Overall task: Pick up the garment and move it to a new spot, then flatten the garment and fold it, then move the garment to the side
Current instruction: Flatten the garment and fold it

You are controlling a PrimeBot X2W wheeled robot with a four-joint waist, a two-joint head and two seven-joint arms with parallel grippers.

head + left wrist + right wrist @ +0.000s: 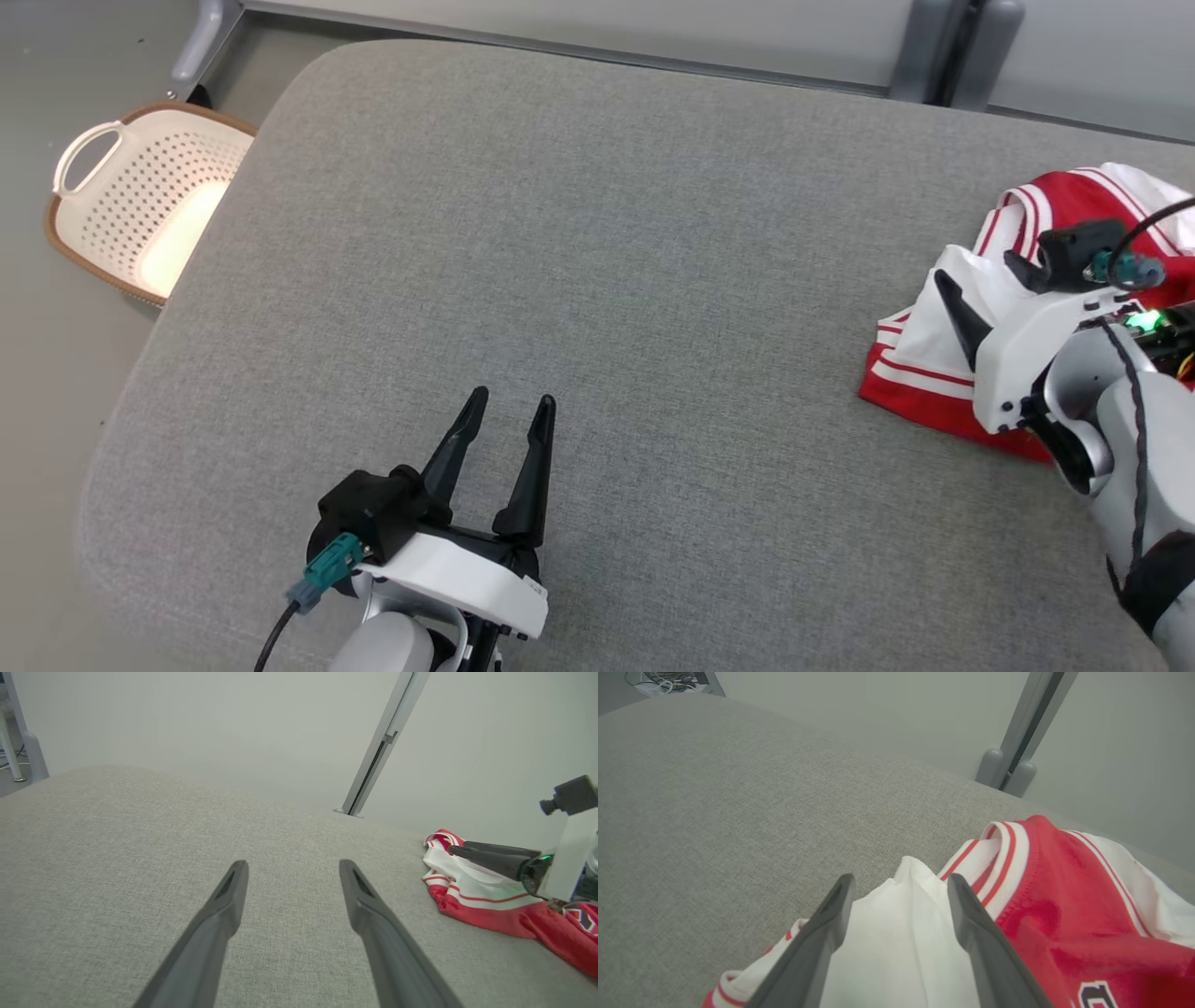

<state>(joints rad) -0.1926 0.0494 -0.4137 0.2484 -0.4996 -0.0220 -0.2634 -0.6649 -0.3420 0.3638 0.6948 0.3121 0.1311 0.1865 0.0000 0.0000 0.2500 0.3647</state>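
Red-striped garment (910, 350), seemingly one; one basket (140, 187); left gripper (513, 398), right gripper (900, 877) spread.

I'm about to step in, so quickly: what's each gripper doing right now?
Left gripper: open, holding nothing.
Right gripper: open, fingers poised over the red and white garment, not gripping it.

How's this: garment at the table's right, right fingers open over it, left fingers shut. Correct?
Not quite: the left fingers are open, not shut, as the left wrist view shows. The rest stands: the garment lies at the table's right, with the right fingers open over it.
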